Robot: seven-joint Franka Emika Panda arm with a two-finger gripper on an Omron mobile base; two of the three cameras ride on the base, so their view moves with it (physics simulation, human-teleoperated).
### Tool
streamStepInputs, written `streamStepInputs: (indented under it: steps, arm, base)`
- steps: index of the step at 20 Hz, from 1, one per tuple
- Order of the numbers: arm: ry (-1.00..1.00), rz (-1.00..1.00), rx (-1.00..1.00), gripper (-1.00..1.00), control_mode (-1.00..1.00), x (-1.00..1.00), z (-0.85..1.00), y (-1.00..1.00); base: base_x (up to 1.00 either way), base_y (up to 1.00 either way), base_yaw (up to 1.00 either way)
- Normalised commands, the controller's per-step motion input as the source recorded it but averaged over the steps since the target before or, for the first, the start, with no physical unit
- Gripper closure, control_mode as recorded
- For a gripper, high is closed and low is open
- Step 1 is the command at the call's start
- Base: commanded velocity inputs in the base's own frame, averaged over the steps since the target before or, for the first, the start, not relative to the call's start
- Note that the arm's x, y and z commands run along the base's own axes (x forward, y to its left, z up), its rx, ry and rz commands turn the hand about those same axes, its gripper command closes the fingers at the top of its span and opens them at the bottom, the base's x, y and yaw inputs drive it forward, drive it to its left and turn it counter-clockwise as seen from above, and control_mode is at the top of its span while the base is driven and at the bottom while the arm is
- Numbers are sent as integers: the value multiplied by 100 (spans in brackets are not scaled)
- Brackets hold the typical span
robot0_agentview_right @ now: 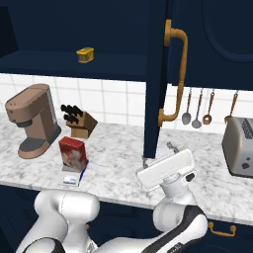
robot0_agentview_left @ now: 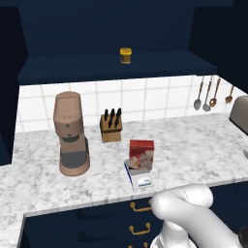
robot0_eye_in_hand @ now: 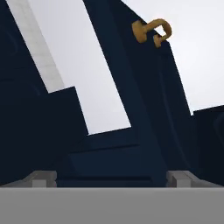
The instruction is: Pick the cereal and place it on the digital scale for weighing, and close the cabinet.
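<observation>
While standing open just above the pincer, cabinet door not yet shut. Pincer released, grasping nothing, jaws wide at the door's lower edge. Far to its left, cereal resting on digital scale. Could slip past the edge if pushed crooked. Fingertips hard to make out.

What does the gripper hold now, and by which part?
Nothing. The gripper is open at the cabinet door's lower edge; the cereal stands on the digital scale.
</observation>
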Motion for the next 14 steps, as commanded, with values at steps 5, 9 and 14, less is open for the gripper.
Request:
streamStepInputs:
  steps: [5,9,14]
  arm:
    - [11,0,7,-100,-100,26,0,-63]
    - [7,0,4,-100,-100,52,0,-67]
    - [11,0,2,-100,-100,71,0,-69]
  base:
    - [0,0,0]
    - [0,0,0]
    - [0,0,0]
